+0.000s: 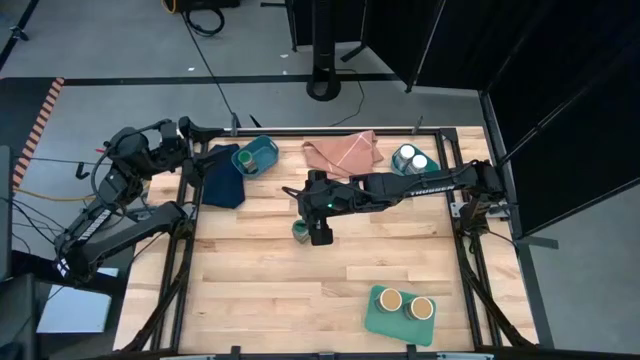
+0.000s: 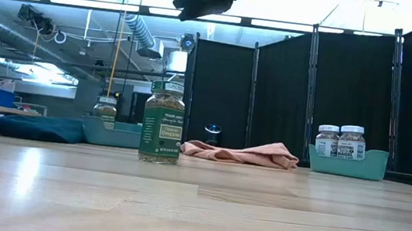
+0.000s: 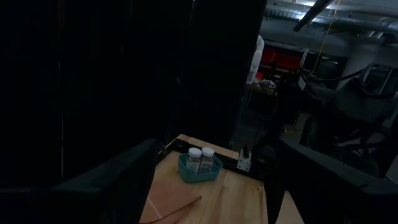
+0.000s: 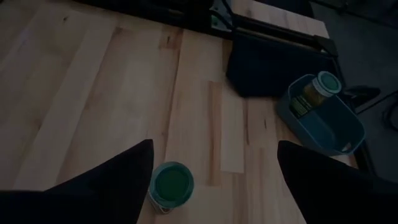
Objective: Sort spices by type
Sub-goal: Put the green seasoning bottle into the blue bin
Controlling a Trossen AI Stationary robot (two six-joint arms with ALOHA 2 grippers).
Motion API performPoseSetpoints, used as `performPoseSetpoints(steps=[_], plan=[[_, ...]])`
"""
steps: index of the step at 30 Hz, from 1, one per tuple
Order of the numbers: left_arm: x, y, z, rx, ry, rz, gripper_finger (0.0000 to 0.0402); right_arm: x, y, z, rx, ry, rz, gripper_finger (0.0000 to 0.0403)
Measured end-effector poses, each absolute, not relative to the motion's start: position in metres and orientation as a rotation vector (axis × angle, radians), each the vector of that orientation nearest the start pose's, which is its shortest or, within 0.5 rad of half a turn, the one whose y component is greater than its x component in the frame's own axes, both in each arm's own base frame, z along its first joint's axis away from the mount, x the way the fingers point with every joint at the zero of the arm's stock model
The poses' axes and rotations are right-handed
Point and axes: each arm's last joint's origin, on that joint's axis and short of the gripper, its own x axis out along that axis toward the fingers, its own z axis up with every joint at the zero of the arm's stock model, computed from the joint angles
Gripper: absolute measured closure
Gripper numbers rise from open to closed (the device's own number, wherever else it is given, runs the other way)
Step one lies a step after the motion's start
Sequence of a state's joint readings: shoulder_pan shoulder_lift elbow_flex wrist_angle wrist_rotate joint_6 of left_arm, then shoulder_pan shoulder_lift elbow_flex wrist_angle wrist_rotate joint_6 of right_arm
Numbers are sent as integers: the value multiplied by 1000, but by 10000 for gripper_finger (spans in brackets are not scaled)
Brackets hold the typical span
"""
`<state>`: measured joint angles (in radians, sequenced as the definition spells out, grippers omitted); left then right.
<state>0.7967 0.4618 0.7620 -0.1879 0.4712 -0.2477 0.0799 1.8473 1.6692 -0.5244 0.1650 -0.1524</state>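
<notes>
Three containers sit around the wooden tabletop (image 1: 260, 290). A teal bin at the far left (image 1: 257, 155) holds one green-lidded jar (image 4: 318, 87), which leans against the bin's wall in the right wrist view. A second teal bin at the far right (image 1: 412, 160) holds two white-lidded jars (image 2: 340, 141) standing upright side by side. A green flat tray at the near edge (image 1: 400, 315) carries two tan-topped jars (image 1: 405, 303), also upright and close together. The other green-lidded jar (image 2: 163, 122) stands alone near the middle of the tabletop, upright, its long axis vertical and its printed label facing the low camera. The right gripper (image 1: 318, 232) hangs just above and beside this jar with its fingers spread wide and clear of it, grasping nothing; in the right wrist view the jar's green lid shows between the two dark fingers. The left gripper (image 1: 195, 128) waits above the far left corner of the tabletop, raised, its fingers apart and empty. A dark blue cloth (image 1: 220, 180) lies beside the left bin and a pink cloth (image 1: 342, 150) lies between the two bins at the far edge. In the low view the tray is cut off at the right edge of the picture, and the jar in the left bin shows only partly behind its wall.
</notes>
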Motion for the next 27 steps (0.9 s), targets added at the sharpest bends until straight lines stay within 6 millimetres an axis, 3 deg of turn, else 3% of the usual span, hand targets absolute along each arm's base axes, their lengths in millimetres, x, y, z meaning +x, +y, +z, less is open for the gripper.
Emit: performPoseSetpoints(steps=[27], plan=[[75, 57, 353, -233, -57, 301, 68, 407, 28, 232, -146, 730, -75, 65]])
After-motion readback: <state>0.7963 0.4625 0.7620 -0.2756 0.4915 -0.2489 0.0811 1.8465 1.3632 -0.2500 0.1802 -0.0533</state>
